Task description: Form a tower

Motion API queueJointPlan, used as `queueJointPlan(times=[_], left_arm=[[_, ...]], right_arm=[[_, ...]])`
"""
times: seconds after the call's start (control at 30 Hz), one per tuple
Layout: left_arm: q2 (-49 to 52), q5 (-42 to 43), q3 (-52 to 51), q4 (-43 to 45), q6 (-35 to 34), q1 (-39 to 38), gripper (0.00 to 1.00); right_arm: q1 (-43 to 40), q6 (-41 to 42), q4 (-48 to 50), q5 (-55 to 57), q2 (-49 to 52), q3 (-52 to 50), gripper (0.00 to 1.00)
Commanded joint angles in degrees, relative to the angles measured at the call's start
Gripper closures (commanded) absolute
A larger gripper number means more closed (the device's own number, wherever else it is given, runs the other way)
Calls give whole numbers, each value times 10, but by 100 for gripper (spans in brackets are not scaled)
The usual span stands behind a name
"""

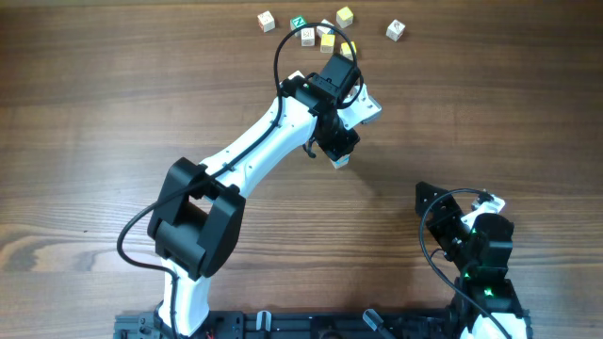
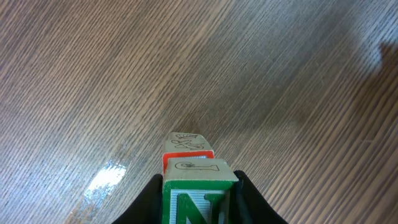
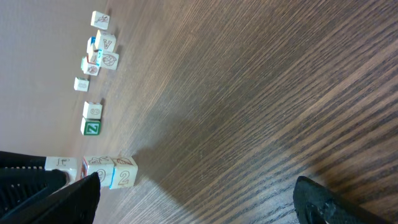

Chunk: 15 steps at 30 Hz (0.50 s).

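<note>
Wooden tower (image 3: 99, 172), top cube (image 2: 199, 208) clamped by left gripper (image 2: 199, 190), right gripper (image 3: 193, 205) held wide open, well apart, loose cubes (image 1: 267, 20) scattered beyond

Setting: robotics lab bench. Evidence: wood-grain table (image 1: 85, 113) fills all three views. Two white-and-black arms, left arm (image 1: 254, 155) and right arm (image 1: 476, 254), rise from a black rail (image 1: 283, 325) at 6 o'clock. Props are lettered wooden cubes: a tower (image 3: 121, 174) and loose cubes (image 1: 267, 20) at 12 o'clock.

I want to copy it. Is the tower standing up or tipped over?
Standing up: the tower rises straight off the table, left gripper shut on its top cube.
</note>
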Motion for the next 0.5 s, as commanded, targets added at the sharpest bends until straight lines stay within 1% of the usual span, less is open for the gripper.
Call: queueJointPlan(times=[0.0,0.2,0.23,0.37,0.47], left_arm=[[6,-2,-3,0,-17,-1,78],[7,-6,-3,1,-27,-1,77],[7,-6,-3,2,-27,-1,76],[7,-22,-3,5,-27,-1,65],[7,-27,-3,6,-27,-1,64]], right_arm=[[2,-1,2,0,2,-1,1],[2,-1,1,0,2,-1,0],[2,-1,1,0,2,-1,0],[2,-1,1,0,2,-1,0],[2,-1,1,0,2,-1,0]])
